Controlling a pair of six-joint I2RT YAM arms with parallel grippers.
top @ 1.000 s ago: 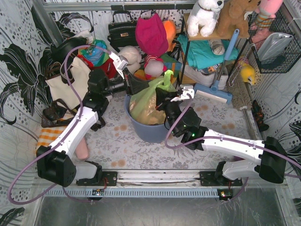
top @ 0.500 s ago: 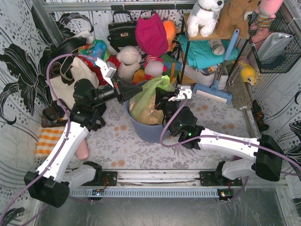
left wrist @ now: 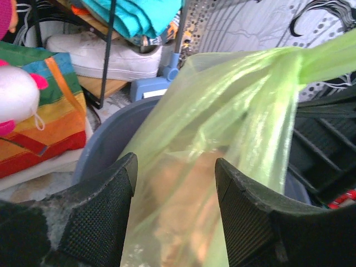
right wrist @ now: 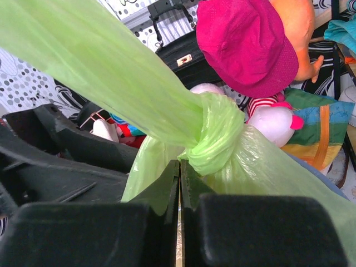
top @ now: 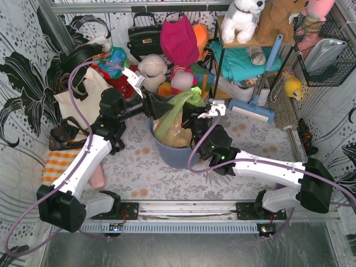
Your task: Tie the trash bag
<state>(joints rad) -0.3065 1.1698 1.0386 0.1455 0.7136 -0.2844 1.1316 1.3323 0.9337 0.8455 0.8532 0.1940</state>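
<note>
The trash bag [top: 169,125] is thin light-green plastic with tan paper showing through, and it sits in a round blue-grey bin [top: 177,157]. Its neck is tied in a knot [right wrist: 214,136], from which a tail stretches up and left. My left gripper [top: 161,107] is open at the bag's left side; in the left wrist view its fingers [left wrist: 103,208] stand apart with the bag [left wrist: 222,111] just beyond them, not pinched. My right gripper [top: 190,118] is shut, with its tips [right wrist: 179,166] right under the knot. No film shows between the jaws.
A white canvas tote [top: 83,94], a black handbag [top: 146,36] and soft toys [top: 178,41] crowd the back. A metal rack [top: 245,55] and a blue broom head [top: 253,108] stand at the right. An orange striped cloth [top: 58,164] lies at the left.
The left gripper pulled left while shut, then opened and swung back to the bag's side. The right gripper stayed shut and edged slightly left.
</note>
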